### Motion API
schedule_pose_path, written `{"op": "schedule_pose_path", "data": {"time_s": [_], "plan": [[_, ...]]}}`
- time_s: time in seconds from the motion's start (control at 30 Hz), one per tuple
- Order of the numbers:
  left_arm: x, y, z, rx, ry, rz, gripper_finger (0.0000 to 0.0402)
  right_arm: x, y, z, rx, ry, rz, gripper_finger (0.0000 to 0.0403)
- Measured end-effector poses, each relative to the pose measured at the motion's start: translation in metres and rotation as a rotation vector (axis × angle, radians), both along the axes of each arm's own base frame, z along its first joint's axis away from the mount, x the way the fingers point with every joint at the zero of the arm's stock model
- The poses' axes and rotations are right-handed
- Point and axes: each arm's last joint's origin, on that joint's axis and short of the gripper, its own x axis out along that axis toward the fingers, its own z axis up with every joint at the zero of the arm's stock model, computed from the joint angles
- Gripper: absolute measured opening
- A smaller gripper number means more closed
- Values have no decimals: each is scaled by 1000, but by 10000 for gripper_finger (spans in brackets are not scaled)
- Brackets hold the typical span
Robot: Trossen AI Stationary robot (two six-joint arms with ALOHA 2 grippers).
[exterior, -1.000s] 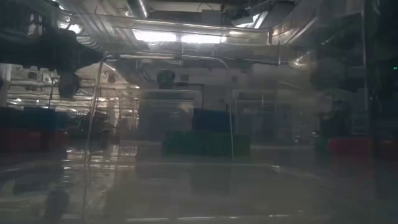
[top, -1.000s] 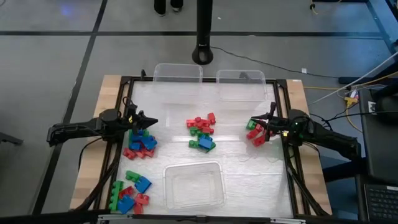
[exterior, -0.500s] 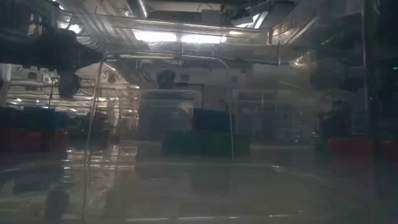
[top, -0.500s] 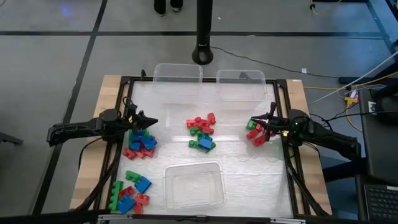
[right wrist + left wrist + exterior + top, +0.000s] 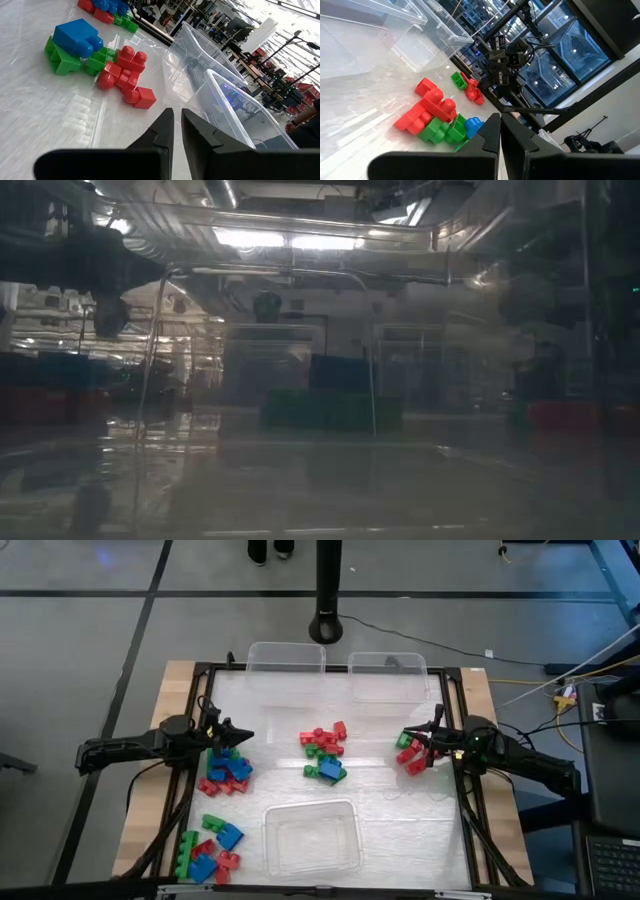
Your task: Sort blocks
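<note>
We see small red, green and blue studded plastic blocks (image 5: 323, 753) heaped mid-table, flanked by the left claw (image 5: 243, 735) and right claw (image 5: 408, 736), the left pressed together, the right slightly apart, both empty.

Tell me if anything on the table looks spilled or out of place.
Nothing looks damaged or spilled. The blocks lie loose in four mixed-colour heaps: centre, left, front left and right. All three clear bins appear empty, so sorting has not visibly begun.
</note>
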Motion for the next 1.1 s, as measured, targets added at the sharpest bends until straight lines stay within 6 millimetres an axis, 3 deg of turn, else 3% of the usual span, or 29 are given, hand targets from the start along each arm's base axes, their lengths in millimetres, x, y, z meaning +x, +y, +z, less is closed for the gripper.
{"op": "schedule_pose_path", "data": {"time_s": [0.7,0.93,1.1], "plan": [[0,0,0,1,-1,5,4,0,0,0,-6,0,1,40],[0,2,1,211,31,52,4,0,-3,6,-375,39,-39,40],[-1,3,6,387,20,109,4,0,-3,6,-435,56,-48,40]]}}
